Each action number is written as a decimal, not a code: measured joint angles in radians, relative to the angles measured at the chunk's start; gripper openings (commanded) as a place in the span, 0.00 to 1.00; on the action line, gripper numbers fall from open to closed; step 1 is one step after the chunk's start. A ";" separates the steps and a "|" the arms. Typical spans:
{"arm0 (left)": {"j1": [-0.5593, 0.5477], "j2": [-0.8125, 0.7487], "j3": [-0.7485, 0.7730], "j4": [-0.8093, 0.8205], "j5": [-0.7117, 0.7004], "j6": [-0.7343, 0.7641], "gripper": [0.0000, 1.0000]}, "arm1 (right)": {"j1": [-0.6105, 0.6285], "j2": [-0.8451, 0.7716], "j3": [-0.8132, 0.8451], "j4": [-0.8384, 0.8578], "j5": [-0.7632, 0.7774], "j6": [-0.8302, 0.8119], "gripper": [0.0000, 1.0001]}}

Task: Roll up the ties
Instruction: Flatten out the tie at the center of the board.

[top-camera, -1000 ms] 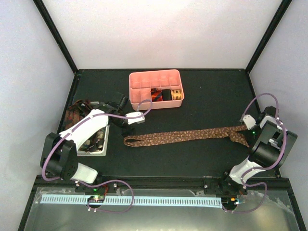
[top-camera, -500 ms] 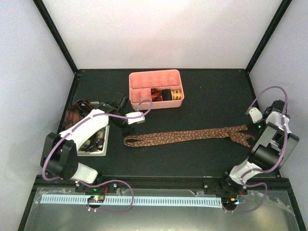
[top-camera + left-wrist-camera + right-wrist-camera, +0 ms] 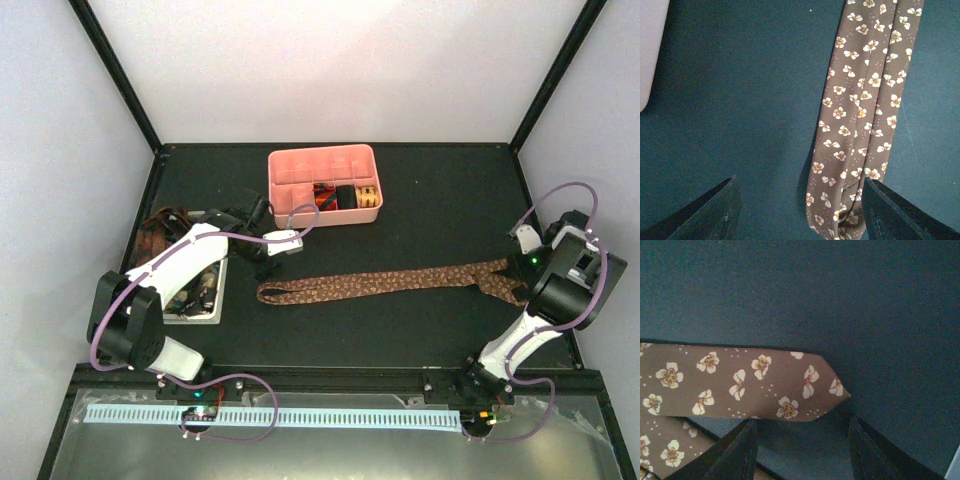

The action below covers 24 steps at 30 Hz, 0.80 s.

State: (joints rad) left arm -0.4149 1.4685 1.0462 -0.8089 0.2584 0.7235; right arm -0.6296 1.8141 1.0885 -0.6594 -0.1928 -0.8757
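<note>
Black tabletop (image 3: 430, 200) carries the brown tie (image 3: 390, 283) laid straight between both arms, ready for rolling from one end. Left gripper (image 3: 800, 200) hangs spread over its folded end. The right gripper (image 3: 801, 435) stands parted at the narrow tip, seemingly holding nothing.

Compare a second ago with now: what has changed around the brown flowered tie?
The right jaws opened and let go of the narrow end of the brown flower-print fabric tie, then lifted slightly. The tie, the left jaws open over its folded end, and the pink plastic tray stayed put.
</note>
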 measured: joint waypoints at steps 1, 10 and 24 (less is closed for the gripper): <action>0.000 0.000 0.000 -0.001 0.000 -0.001 0.68 | 0.000 0.005 0.005 0.001 -0.004 0.001 0.48; -0.002 0.000 0.000 -0.006 0.000 -0.002 0.68 | 0.000 0.017 0.011 0.023 -0.018 -0.009 0.22; -0.006 0.006 0.000 -0.006 0.000 -0.003 0.68 | 0.009 0.001 0.129 -0.088 -0.092 0.043 0.41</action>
State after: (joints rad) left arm -0.4206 1.4746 1.0462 -0.8150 0.2581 0.7208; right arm -0.6209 1.8149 1.2179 -0.7475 -0.2848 -0.8326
